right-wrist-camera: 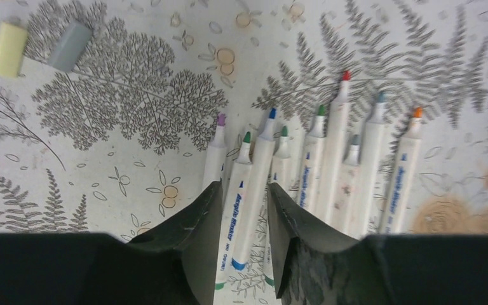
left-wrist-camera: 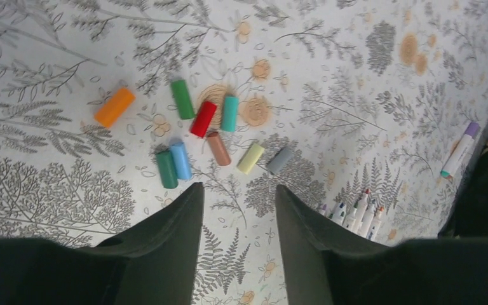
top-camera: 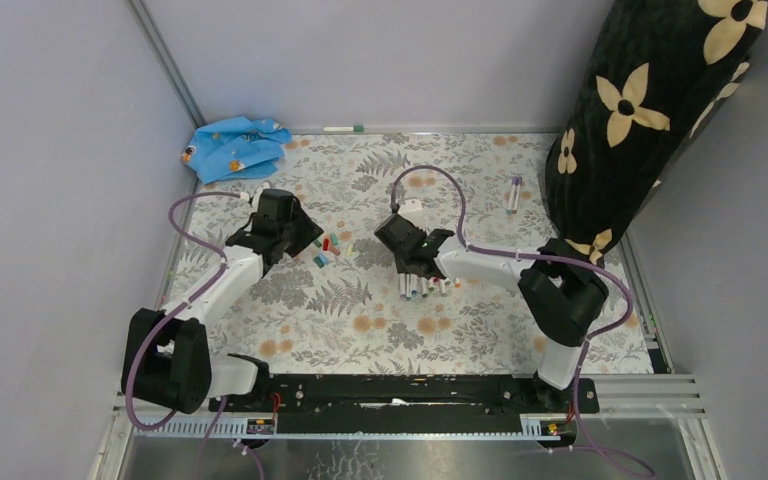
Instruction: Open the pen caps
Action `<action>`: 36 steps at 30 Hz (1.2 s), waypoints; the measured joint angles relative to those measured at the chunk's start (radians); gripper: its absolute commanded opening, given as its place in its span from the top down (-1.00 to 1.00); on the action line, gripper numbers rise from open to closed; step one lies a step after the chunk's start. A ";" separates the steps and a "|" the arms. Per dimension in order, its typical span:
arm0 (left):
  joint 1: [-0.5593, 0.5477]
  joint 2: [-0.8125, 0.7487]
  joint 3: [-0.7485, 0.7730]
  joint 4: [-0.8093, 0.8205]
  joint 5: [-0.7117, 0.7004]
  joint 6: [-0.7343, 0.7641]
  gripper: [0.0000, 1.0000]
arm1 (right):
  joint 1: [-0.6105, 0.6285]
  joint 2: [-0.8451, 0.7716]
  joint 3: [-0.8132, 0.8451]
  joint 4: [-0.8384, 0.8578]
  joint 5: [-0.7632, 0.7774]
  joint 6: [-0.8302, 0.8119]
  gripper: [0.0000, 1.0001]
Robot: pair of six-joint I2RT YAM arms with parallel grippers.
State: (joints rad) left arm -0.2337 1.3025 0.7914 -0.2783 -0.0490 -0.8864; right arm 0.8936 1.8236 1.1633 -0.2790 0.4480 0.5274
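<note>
Several loose pen caps (left-wrist-camera: 203, 119) in orange, green, red, teal, brown, yellow, grey and blue lie scattered on the patterned mat, just beyond my left gripper (left-wrist-camera: 238, 190). That gripper is open with nothing between its fingers. In the top view the caps (top-camera: 330, 248) sit between my left gripper (top-camera: 305, 243) and my right gripper (top-camera: 415, 268). A row of uncapped white pens (right-wrist-camera: 337, 159) lies side by side under my right gripper (right-wrist-camera: 241, 187). Its jaws stand open above the pens that rest on the mat. The same row of pens (top-camera: 426, 289) shows in the top view.
Two more pens (top-camera: 513, 195) lie at the back right; one with a purple cap (left-wrist-camera: 460, 147) shows in the left wrist view. A blue cloth (top-camera: 235, 146) is bunched at the back left, a marker (top-camera: 343, 129) lies along the back edge, and a black floral cushion (top-camera: 650, 110) stands at the right.
</note>
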 measured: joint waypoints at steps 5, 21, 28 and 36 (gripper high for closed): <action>-0.024 -0.025 0.045 -0.010 0.005 0.004 -0.33 | -0.059 -0.069 0.053 -0.041 0.027 -0.039 0.10; -0.104 -0.011 0.125 0.056 0.121 0.027 -0.44 | -0.572 0.096 0.257 -0.050 0.018 -0.159 -0.12; -0.122 0.023 0.151 0.089 0.129 0.034 -0.44 | -0.678 0.214 0.362 -0.050 -0.013 -0.188 -0.12; -0.137 0.067 0.153 0.112 0.131 0.033 -0.44 | -0.734 0.291 0.427 -0.049 -0.058 -0.217 -0.12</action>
State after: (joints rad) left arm -0.3710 1.3693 0.9440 -0.1661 0.0822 -0.8532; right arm 0.1593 2.1151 1.5902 -0.3283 0.3901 0.3099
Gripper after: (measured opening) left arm 0.718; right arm 0.558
